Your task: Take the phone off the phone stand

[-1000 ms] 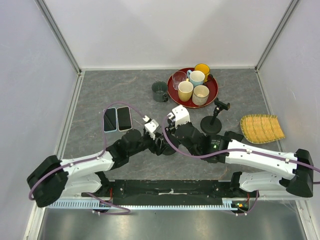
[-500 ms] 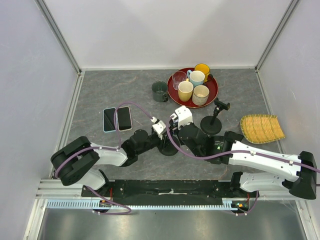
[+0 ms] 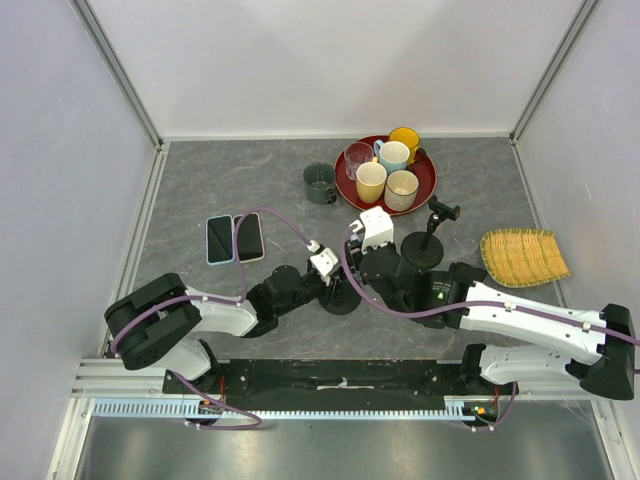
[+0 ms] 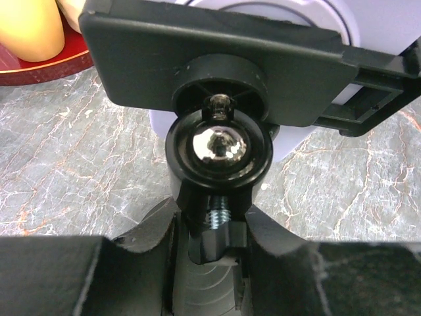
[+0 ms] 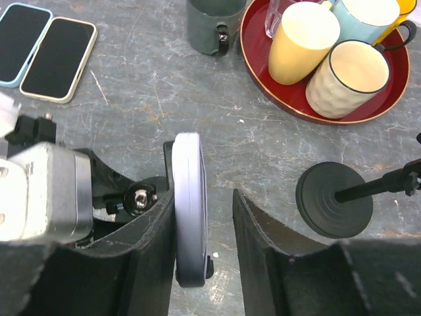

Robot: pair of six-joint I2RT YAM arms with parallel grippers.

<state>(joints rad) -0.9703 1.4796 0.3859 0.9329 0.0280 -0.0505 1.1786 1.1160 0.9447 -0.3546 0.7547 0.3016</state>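
The phone [image 5: 189, 204] stands on edge in the clamp of the phone stand [image 4: 218, 148], mid-worktop [image 3: 220, 180]. The left hand [image 4: 210, 243] is closed on the stand's threaded stem, just under the shiny ball joint. The right hand [image 5: 204, 197] straddles the phone, partly open, with a gap at one finger [image 5: 256, 243], so it grips nothing. Left of the stand and beyond it, two flat phones [image 3: 235, 238] lie side by side. Beyond it sit a green mug [image 3: 320, 183] and a red tray [image 3: 427, 180] of cups. A second stand [image 3: 425, 245] is near on the right, and a woven mat [image 3: 523, 256] lies farther right.
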